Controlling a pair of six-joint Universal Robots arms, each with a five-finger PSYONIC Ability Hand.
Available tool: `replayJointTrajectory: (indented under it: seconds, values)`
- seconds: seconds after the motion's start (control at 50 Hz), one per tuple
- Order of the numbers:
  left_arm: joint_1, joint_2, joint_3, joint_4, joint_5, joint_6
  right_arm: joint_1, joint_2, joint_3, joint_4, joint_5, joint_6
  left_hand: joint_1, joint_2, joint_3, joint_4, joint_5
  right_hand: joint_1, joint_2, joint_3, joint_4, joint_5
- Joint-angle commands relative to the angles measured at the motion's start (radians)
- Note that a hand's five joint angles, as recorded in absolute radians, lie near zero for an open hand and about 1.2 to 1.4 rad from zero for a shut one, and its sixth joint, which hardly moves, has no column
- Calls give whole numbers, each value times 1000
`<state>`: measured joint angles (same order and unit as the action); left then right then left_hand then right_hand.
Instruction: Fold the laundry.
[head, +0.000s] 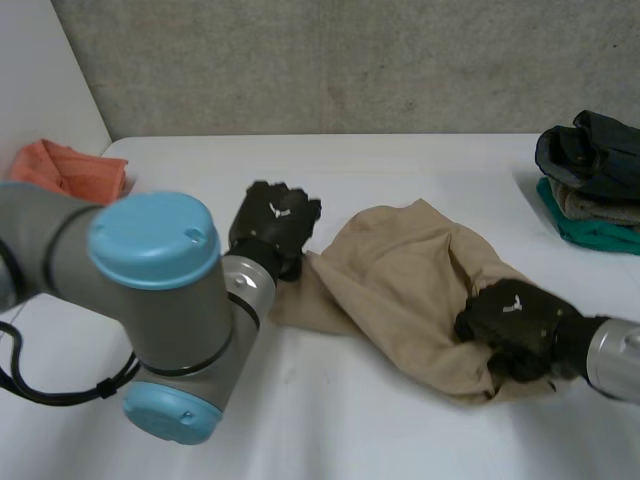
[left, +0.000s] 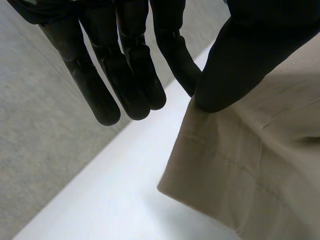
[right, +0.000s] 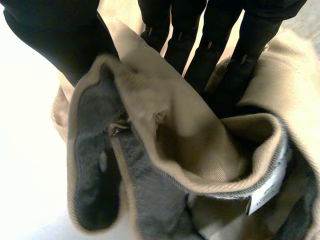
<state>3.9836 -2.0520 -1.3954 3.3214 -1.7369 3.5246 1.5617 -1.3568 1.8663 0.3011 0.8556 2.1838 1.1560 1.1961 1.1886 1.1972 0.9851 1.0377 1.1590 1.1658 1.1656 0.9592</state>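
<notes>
A tan garment (head: 400, 280) lies crumpled on the white table (head: 330, 420). My left hand (head: 272, 228) is at its left edge; in the left wrist view the thumb (left: 235, 60) presses the cloth's edge (left: 250, 165) against straight fingers (left: 135, 75). At the garment's near right part is my right hand (head: 515, 318). Seen from the right wrist, its thumb (right: 55, 35) and fingers (right: 210, 45) close round the bunched waistband (right: 165, 125), whose grey lining and white label (right: 265, 192) show.
An orange cloth (head: 70, 168) lies at the table's far left. A pile of folded clothes (head: 590, 180), dark on top and teal at the bottom, stands at the far right. A grey wall (head: 330, 60) runs behind the table.
</notes>
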Motion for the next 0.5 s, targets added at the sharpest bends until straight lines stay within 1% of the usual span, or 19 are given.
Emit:
replayJointTrajectory:
  seconds: [0.02,0.08,0.18,0.32,0.4,0.44,0.5]
  values:
    - [0,165,-5,3,-1,-26,50,-102,-186,-7,0,233,240,200,208,199,237,359,237,230,231,263]
    - [0,232,-2,6,-1,-26,46,-172,-278,-10,2,328,240,200,208,199,237,359,237,230,231,263]
    - [-3,396,12,9,-3,-23,46,-238,-427,-11,11,456,240,200,208,199,237,359,237,230,231,263]
    - [5,630,82,13,-4,-23,46,-266,-680,-2,57,662,240,200,208,199,237,359,237,230,231,263]
    - [8,677,139,13,-4,-20,40,-320,-782,-3,62,766,240,200,208,199,237,359,237,230,231,263]
    - [9,671,163,13,-4,-18,35,-338,-820,-3,56,824,240,200,208,199,237,359,237,230,231,263]
    - [14,649,203,13,-3,-18,34,-334,-828,-10,51,867,240,200,208,199,237,359,237,230,231,263]
